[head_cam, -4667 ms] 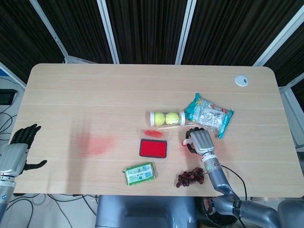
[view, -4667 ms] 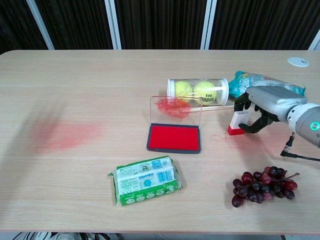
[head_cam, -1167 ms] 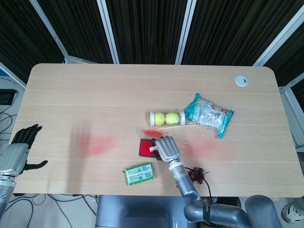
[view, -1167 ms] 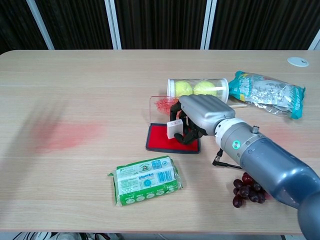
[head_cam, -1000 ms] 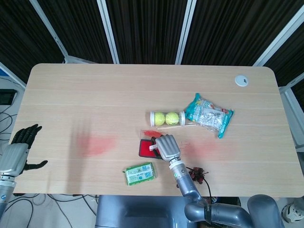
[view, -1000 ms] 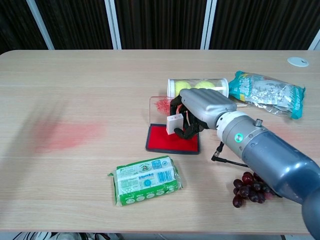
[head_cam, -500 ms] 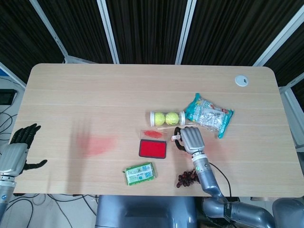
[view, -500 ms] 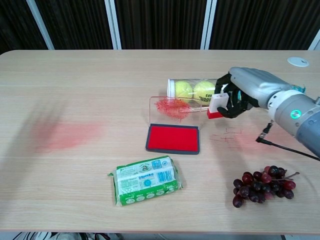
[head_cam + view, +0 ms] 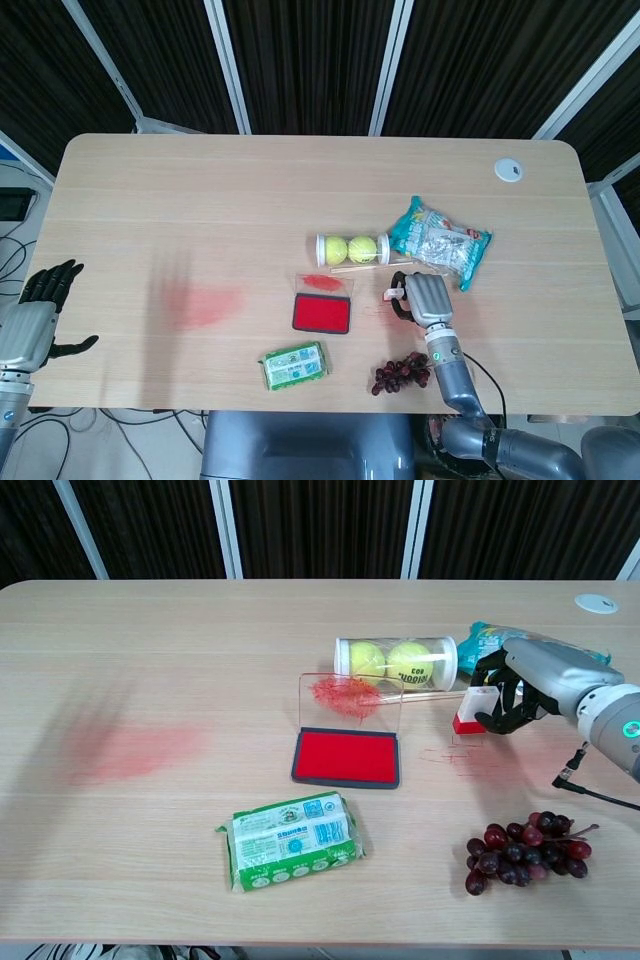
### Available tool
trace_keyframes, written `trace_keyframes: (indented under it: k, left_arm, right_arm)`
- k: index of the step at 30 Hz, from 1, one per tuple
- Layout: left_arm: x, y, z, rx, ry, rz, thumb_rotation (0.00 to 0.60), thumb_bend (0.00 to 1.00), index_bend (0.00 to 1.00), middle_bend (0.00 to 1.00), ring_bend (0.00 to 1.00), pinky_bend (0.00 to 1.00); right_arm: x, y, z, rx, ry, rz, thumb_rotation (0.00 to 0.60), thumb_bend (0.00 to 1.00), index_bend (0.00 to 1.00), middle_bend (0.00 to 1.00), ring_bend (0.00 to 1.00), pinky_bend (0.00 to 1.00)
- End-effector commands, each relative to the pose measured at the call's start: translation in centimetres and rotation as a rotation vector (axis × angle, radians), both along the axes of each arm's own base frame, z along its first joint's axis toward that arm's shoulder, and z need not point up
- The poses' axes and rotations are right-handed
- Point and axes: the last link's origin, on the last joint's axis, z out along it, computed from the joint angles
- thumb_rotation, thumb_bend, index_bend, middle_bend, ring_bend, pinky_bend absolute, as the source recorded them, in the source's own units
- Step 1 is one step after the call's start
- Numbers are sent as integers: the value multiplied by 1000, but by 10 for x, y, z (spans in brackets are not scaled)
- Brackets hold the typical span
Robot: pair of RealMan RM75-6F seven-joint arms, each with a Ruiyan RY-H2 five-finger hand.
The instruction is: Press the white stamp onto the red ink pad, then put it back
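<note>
Since 0.5 s ago the right hand (image 9: 515,695) has carried the small white block stamp with a red base (image 9: 472,712) from beside the clear tube of yellow tennis balls (image 9: 396,662) down toward the lower right of the chest view, lower over the light wooden table (image 9: 200,640). 1.0 s ago the stamp stood on the red ink pad in its dark tray (image 9: 347,757); the pad now lies uncovered, its clear lid (image 9: 350,700) upright and smeared red.

Stamp position now: right of the ink pad, well apart from it, directly above faint red marks (image 9: 455,755) on the table. Contact with the table cannot be told from either view.

Fingers of the right hand are curled round the stamp's white upper body, red base exposed below. Left hand (image 9: 35,320) hangs off the lower left table edge in the head view, fingers spread, holding nothing.

Handling judgement: stamp looks rigid, light, smooth-sided; likely to tip if released tilted. Best grip is the white sides, high up, keeping the inked red face clear of fingers.

Inking appears done; setting down remains.
</note>
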Motion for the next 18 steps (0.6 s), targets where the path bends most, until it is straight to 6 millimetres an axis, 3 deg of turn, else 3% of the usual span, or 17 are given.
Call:
trace_keyframes:
  k: [1, 18]
  left_arm:
    - [0, 0, 0, 1, 0, 0, 600, 25, 0, 0, 0, 0]
    - [0, 0, 0, 3, 2, -6, 600, 26, 0, 0, 0, 0]
  right_arm:
    - [-2, 1, -2, 3, 5, -4, 600, 622, 808, 580, 494, 537]
    - [-8, 0, -6, 8, 21, -25, 600, 565, 799, 560, 483, 536]
